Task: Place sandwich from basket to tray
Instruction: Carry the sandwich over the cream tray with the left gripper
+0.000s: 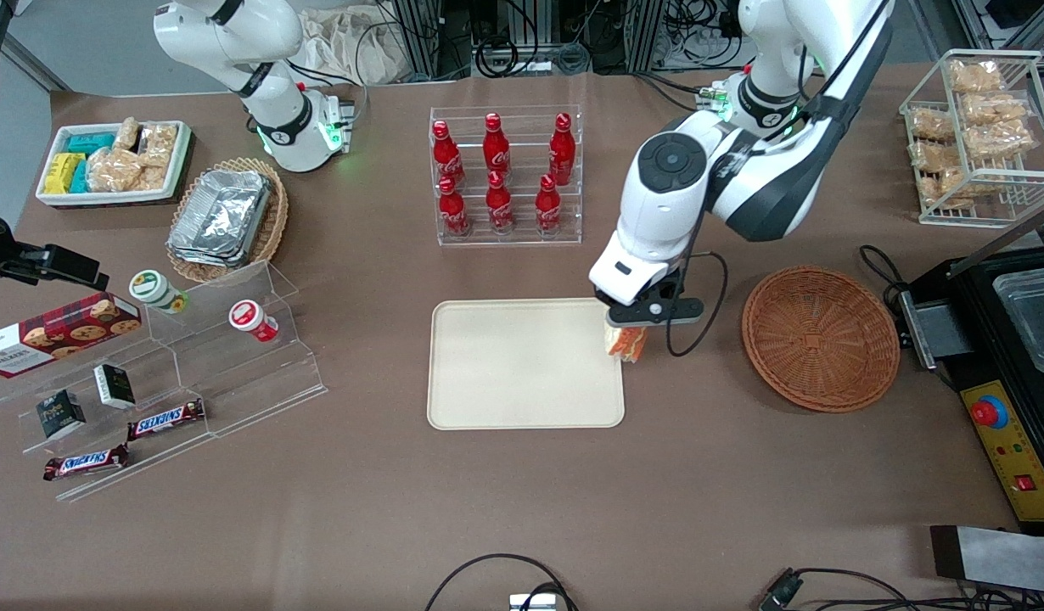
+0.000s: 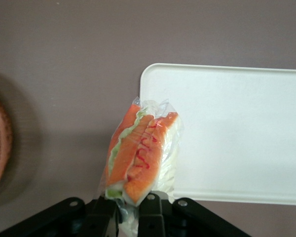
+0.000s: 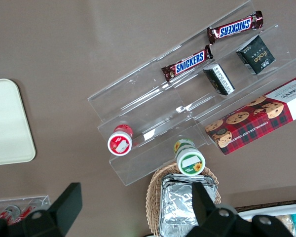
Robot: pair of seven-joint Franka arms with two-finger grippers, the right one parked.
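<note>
Currently the left arm's claw [image 1: 629, 327] hangs above the tray's [image 1: 522, 365] edge on the working arm's side, fingers [image 2: 107, 213] clamped on the sandwich [image 1: 626, 341]. The sandwich is held off the bench [image 1: 522, 501], cut edge showing orange-red filling and green lettuce through clear wrap, partly over the tray rim and partly over bare bench. The tray itself lies flat with nothing on it. The basket [image 1: 819, 338] sits on the bench toward the working arm's end, well apart from the tray. A rack of red bottles [image 1: 505, 174] stands farther from the front camera than the tray.
</note>
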